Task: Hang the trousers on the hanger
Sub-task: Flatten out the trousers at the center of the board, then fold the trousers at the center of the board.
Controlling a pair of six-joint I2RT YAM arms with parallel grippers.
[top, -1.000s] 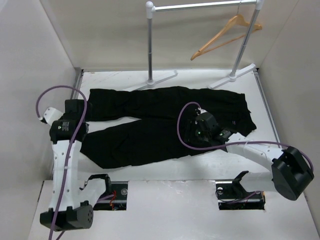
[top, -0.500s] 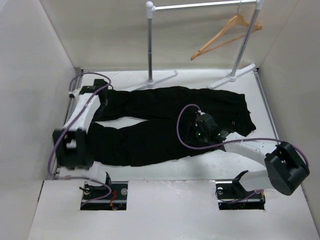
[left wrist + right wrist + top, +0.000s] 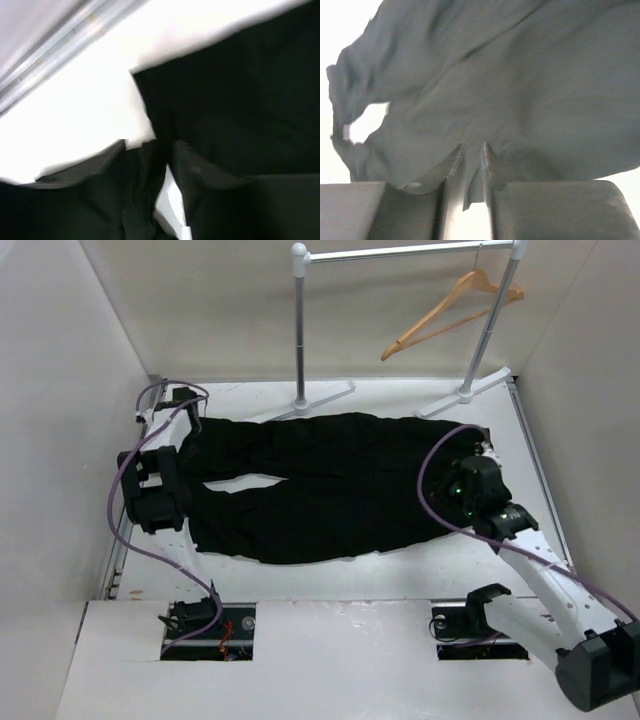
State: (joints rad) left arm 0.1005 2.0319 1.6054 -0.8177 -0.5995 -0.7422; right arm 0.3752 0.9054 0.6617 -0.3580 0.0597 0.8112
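Holds the right gripper (image 3: 472,146) empty above the trousers (image 3: 330,480), right end. Parks the left gripper (image 3: 188,412) at the far-left cuff; its fingers are apart. Lies flat on the white table (image 3: 400,560), long axis left-right. Probably needs a lift far-right to the hanger (image 3: 450,310) on the rail stand (image 3: 400,252).

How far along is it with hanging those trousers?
Nothing is finished yet. The trousers lie flat on the table, and the hanger hangs bare on the rail. In hand: the right gripper is empty above the waist end, the left gripper is at the leg cuffs. Still to do: lifting them and draping them over the hanger.
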